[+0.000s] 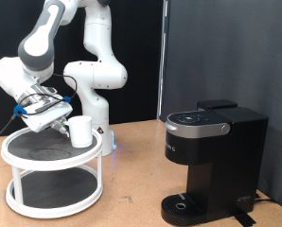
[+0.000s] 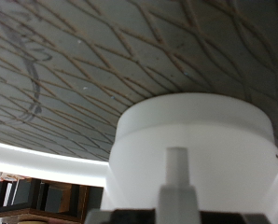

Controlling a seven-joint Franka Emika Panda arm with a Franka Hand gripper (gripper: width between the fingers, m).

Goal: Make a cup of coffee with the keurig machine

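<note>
The white cup (image 1: pixel 80 130) stands upright on the top shelf of a round white two-tier stand (image 1: pixel 27 163) at the exterior view's left. My gripper (image 1: pixel 64 120) is down at the shelf, right beside the cup on its left in that view. In the wrist view the cup (image 2: pixel 190 140) fills the lower half, very close. One white finger (image 2: pixel 176 177) shows in front of its wall and the other sits close to that finger, so they are nearly shut. The black keurig machine (image 1: pixel 212 156) stands at the exterior view's right with its lid down.
The stand's dark mesh top (image 2: pixel 102 65) spreads behind the cup. A lower shelf (image 1: pixel 51 192) lies under it. The robot's white base (image 1: pixel 96 90) rises behind the stand. A wooden tabletop (image 1: pixel 132 189) separates the stand from the machine, and a black curtain hangs behind.
</note>
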